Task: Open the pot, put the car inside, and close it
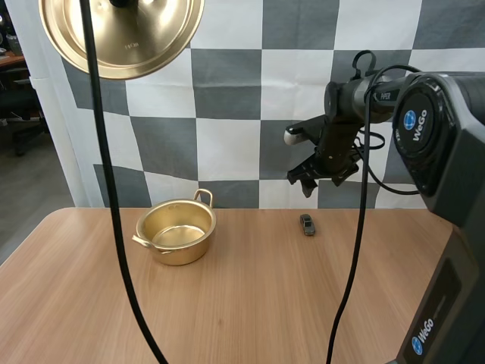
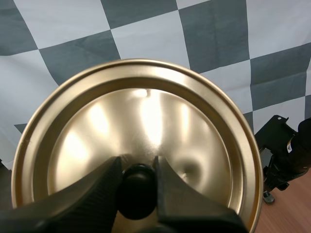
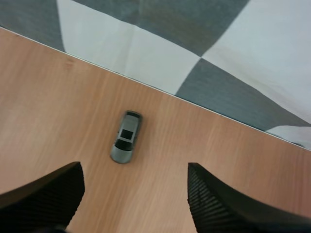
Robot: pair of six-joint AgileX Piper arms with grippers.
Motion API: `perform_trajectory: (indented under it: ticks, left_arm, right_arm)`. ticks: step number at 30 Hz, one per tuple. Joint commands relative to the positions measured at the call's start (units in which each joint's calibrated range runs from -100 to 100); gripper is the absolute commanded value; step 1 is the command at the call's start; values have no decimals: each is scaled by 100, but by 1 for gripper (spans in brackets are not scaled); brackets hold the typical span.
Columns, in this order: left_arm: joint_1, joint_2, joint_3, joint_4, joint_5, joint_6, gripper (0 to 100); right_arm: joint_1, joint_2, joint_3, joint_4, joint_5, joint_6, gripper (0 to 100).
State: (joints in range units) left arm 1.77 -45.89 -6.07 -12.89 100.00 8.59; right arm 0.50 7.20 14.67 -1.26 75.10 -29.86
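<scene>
Because the desk (image 1: 250, 303) is flat wood and the thing to be picked sits very low on it, the step in hand, as I judge it, is a careful descent of the right arm (image 1: 356, 98). Its right jaws stand wide apart in the air at the right centre of the high frame, above the toy and not touching it. They should come straight down with one finger on each flank, stop just short of scraping the wood, and close across the narrow width rather than the length. The right wrist view shows the ribbed faces standing to either side of it, so little turning seems needed.

The lid (image 1: 129, 38), gold and shiny, hangs at the upper left of the high frame with the left jaws clamped on its black knob (image 2: 137, 191). It is best held there, well clear of the pot's mouth.

The pot (image 1: 176, 231), gold with loop handles, stands open at the left centre of the desk, and nothing shows inside it.

The car (image 1: 307, 224) is tiny and silver-grey with dark windows. It sits on its wheels near the desk's far edge, right of the pot and well apart from it. Small and smooth as it is, it may roll or skid if one finger arrives first.
</scene>
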Motion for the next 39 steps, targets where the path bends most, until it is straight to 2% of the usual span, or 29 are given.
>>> perform_trajectory:
  ticks: [1, 4, 14, 24, 39]
  left_arm:
    - [0, -1, 1, -5, 0, 4, 0]
    - [0, -1, 1, -5, 0, 4, 0]
    - [0, -1, 1, 138, 0, 4, 0]
    - [0, -1, 1, 138, 0, 4, 0]
    - [0, -1, 1, 138, 0, 4, 0]
  right_arm:
    - [-1, 21, 1, 1159, -8, -530, 100]
    - [-1, 164, 1, 1608, -8, -707, 100]
    - [-55, 964, 1, 1529, -38, -707, 100]
    - [-396, 1028, -47, 1515, -895, -707, 100]
    - [-405, 1202, -47, 1506, -916, -759, 100]
